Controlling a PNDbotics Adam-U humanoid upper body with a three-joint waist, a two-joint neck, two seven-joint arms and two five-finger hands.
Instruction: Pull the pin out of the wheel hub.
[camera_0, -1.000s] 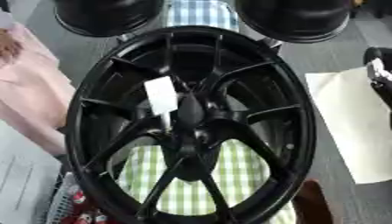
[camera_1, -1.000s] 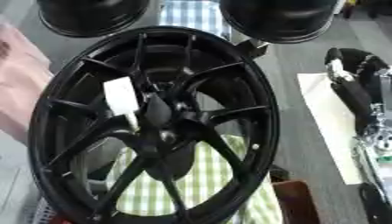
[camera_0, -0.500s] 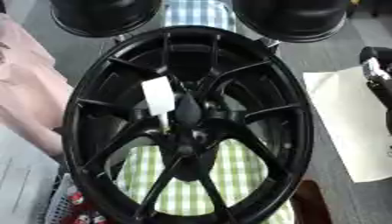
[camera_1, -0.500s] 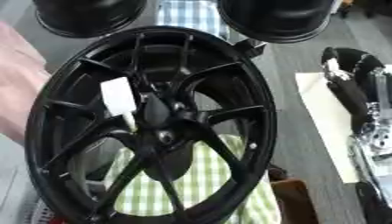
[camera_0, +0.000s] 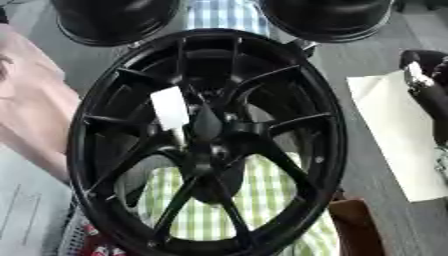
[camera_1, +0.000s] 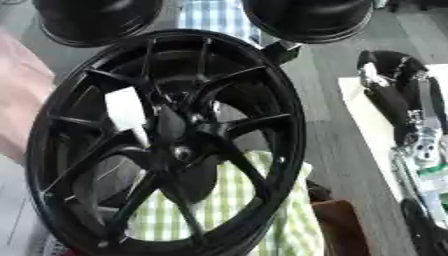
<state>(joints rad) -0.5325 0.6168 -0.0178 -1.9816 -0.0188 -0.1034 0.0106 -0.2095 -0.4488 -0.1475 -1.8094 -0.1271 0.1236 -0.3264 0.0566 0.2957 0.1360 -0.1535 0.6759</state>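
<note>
At the far left edge a pale pink cloth-like shape (camera_0: 31, 105) runs down beside the wheel. The black wheel (camera_0: 207, 140) fills the middle of both views, its spokes meeting at the hub (camera_0: 208, 134), with a green-and-white checked cloth (camera_0: 219, 210) showing through the gaps on the near side. A white tag-like piece (camera_0: 170, 108) lies against the spokes just left of the hub and slightly to its far side, with a thin pale stem running from it down toward the centre; whether this is the pin cannot be told. Beyond the wheel, two more dark round wheels (camera_1: 306, 17) stand at the far edge. To the right, a white sheet (camera_0: 394, 135) lies on the grey surface, and the robot's right arm (camera_1: 411, 125) hangs over it, well apart from the wheel; whether its fingers are curled or straight cannot be told.
</note>
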